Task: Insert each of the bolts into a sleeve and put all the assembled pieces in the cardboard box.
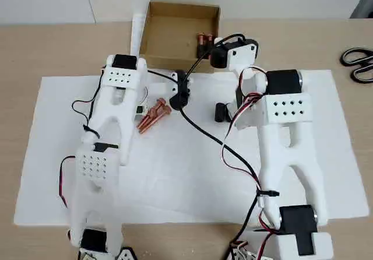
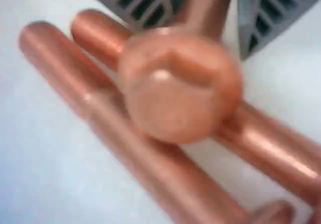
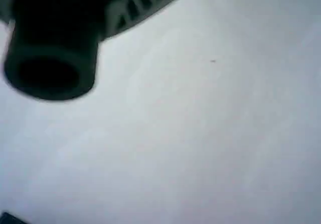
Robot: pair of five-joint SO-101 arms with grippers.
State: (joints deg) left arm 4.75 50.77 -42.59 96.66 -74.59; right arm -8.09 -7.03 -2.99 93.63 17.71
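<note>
Copper-coloured bolt [image 2: 175,83] clamped by its shank in left gripper [image 2: 205,10], grey ribbed jaws closed on it, round head toward the wrist camera, held just above loose bolts [image 1: 152,113] on white sheet [image 1: 175,178]; right gripper [image 1: 222,109] closed round black sleeve [image 3: 50,66], open bore facing its wrist camera, apparently clear of the sheet; key relation: sleeve off to the right of the held bolt across mid-sheet, well apart, black cable [image 1: 204,133] in between; bolt's long axis roughly along the left jaws, head at the camera end; bore axis roughly along the right jaws, so probably not in line yet; next move, by judgement: meeting mid-sheet and lining shank tip up with bore; left arm nearer the loose bolts, right arm nearer cardboard box [image 1: 172,30]; counts: one bolt held, two full shanks side by side under it, their head ends at frame edge, exact pile count not clear from above; one sleeve; two copper heads of assembled pieces [image 1: 204,38] inside the box, at the side nearer the right arm; one box; one pair of scissors [image 1: 358,62] on bare table [image 1: 35,50], far right
</note>
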